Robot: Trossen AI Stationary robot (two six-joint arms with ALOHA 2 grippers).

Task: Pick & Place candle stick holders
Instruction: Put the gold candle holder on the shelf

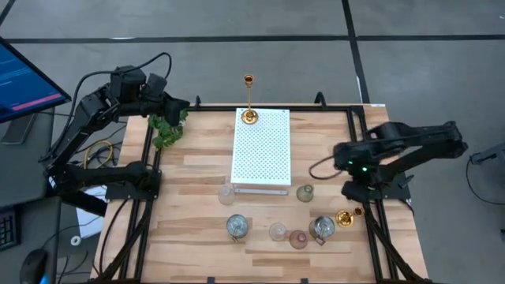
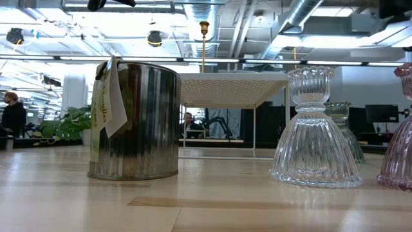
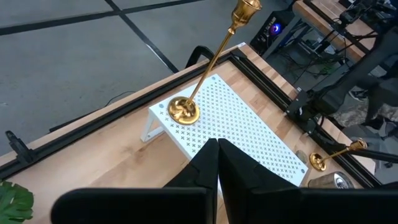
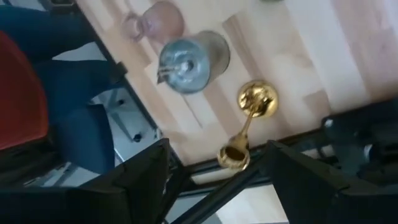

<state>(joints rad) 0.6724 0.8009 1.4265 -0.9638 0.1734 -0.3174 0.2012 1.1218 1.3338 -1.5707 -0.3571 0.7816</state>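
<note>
Right tool hangs open over the gold stick standing at counter edge, so drop straight & pinch mid-stem; left tool waits closed, empty.

In the low view, the white board hides the gold stick's base, and the silver tin hides part of the board. The pink glass cup is cut off at the edge there. In the right wrist view everything is blurry, and a person's blue leg runs off the side.
</note>
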